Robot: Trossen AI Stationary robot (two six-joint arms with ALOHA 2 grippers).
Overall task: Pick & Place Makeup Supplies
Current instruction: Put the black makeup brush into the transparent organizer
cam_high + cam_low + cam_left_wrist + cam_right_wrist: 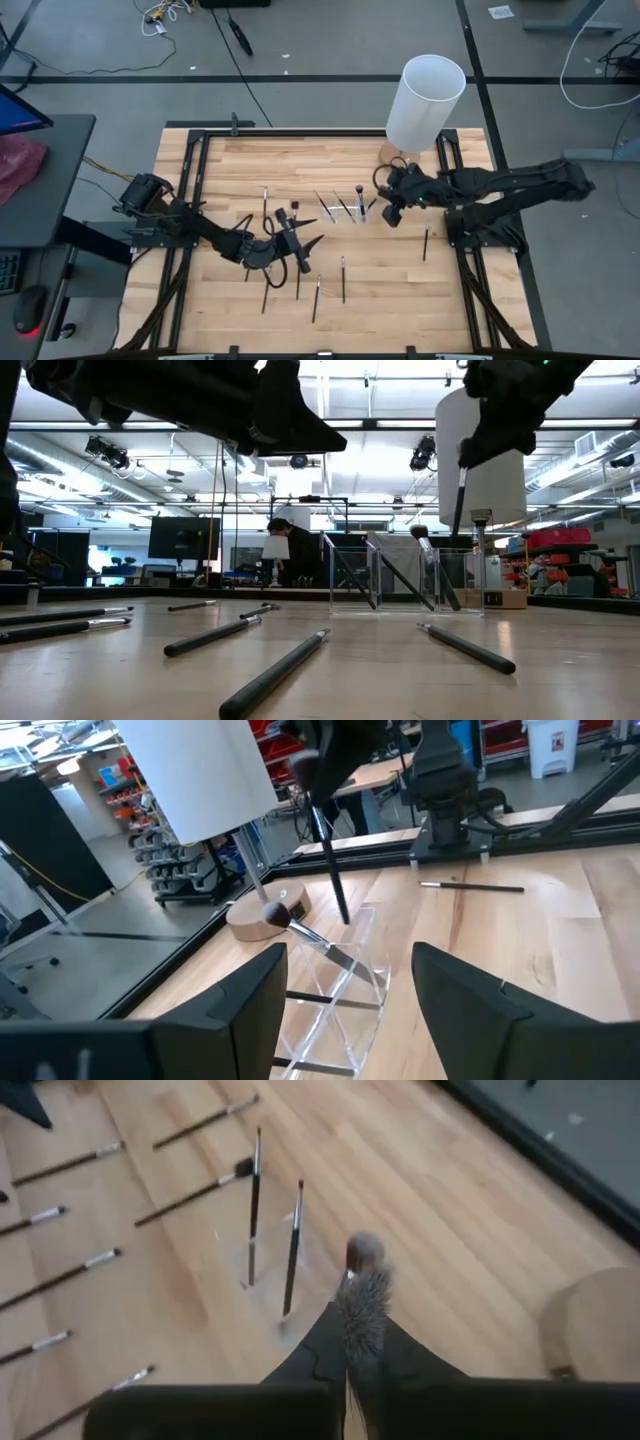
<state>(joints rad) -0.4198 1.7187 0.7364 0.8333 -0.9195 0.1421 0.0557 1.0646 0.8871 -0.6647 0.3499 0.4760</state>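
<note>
My right gripper [386, 212] is shut on a dark makeup brush [460, 495] and hovers just above the small clear holder [352, 212] near the table's far middle. The holder stands on the table with several brushes [254, 1200] leaning in it. My left gripper [312, 252] is open and empty above the table's middle, its fingers pointing toward the holder [330, 995]. Several more brushes [343, 278] lie flat on the wood around it. My right gripper pinches the brush between its two fingers close to the fluffy grey bristle end [365, 1315]. The fingers come from above, pointing down. The dark handle [332, 880] hangs almost upright below them, its lower end clear of the table, over the holder.
A tall white cylinder lamp [425, 100] on a round wooden base [265, 917] stands just behind the holder. One brush [425, 242] lies alone to the right. Black frame rails [190, 200] run along the table's sides. A person [285, 550] is in the room beyond.
</note>
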